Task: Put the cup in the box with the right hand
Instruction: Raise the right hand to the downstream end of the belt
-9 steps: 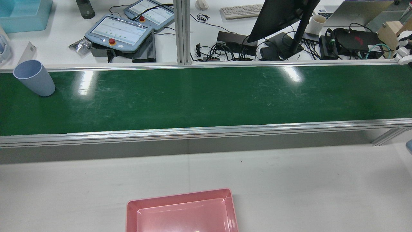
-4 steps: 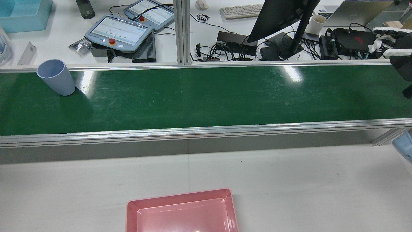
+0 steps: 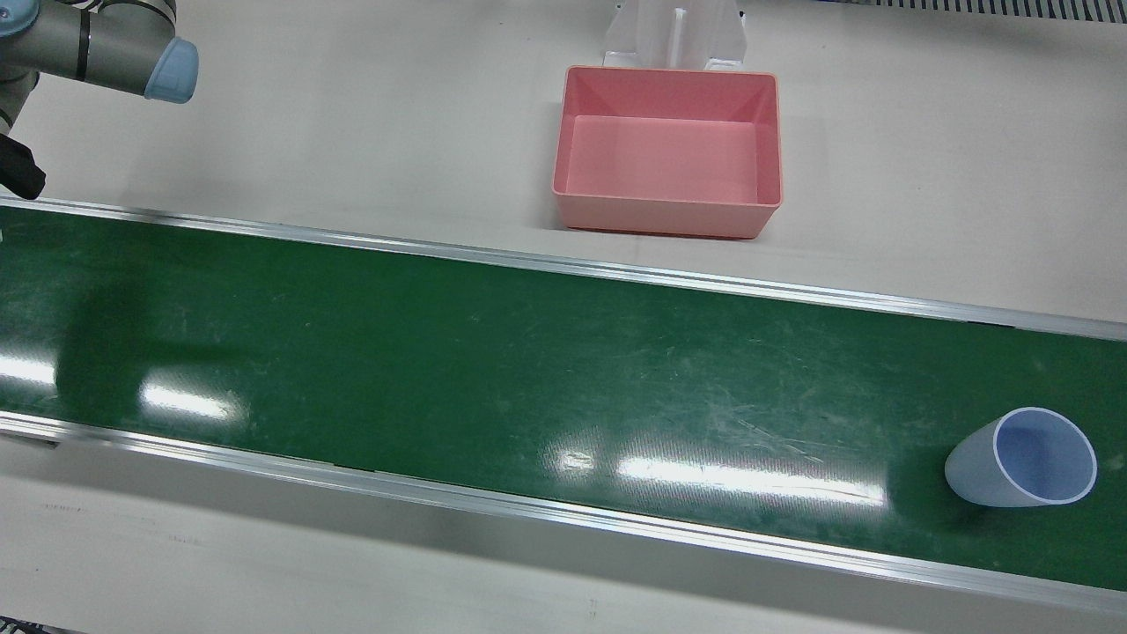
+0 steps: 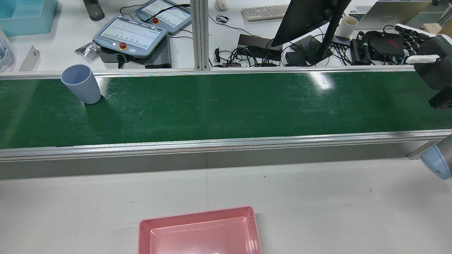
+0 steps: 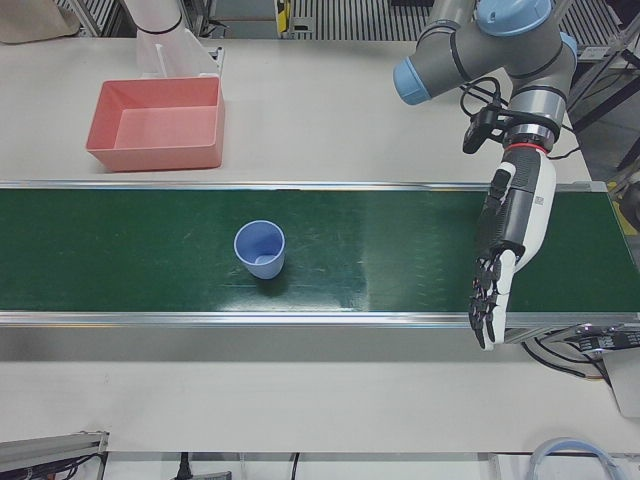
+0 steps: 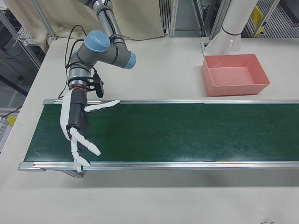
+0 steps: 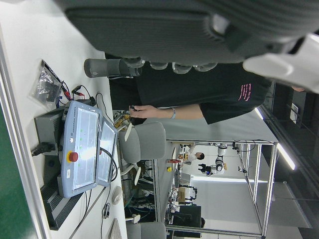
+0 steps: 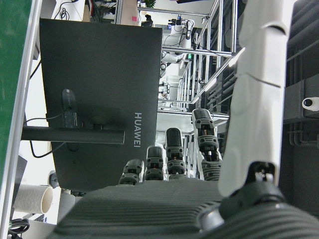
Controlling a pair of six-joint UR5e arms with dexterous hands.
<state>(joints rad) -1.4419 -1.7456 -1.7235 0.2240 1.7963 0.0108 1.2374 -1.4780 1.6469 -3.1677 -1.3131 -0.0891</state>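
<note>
A pale blue cup [image 4: 80, 84] stands upright on the green belt [image 4: 226, 106], near its far edge at the left; it also shows in the front view [image 3: 1021, 458] and the left-front view [image 5: 260, 248]. The pink box [image 4: 199, 233] sits empty on the white table, near side of the belt, also in the front view [image 3: 666, 150]. My right hand [image 6: 77, 119] is open with fingers spread over the belt's other end, far from the cup; the rear view shows it at the right edge [image 4: 432, 63]. My left hand [image 5: 505, 240] is open over the belt, beyond the cup.
Aluminium rails [image 4: 226, 144] border the belt on both sides. Behind it lie teach pendants [image 4: 130, 35], a monitor [image 4: 307, 21] and cables [image 4: 247, 56] on a separate desk. White table lies between the belt and the box.
The cup has travelled right along the belt in the rear view. My right hand has come into view from the right edge and moved over the belt's end.
</note>
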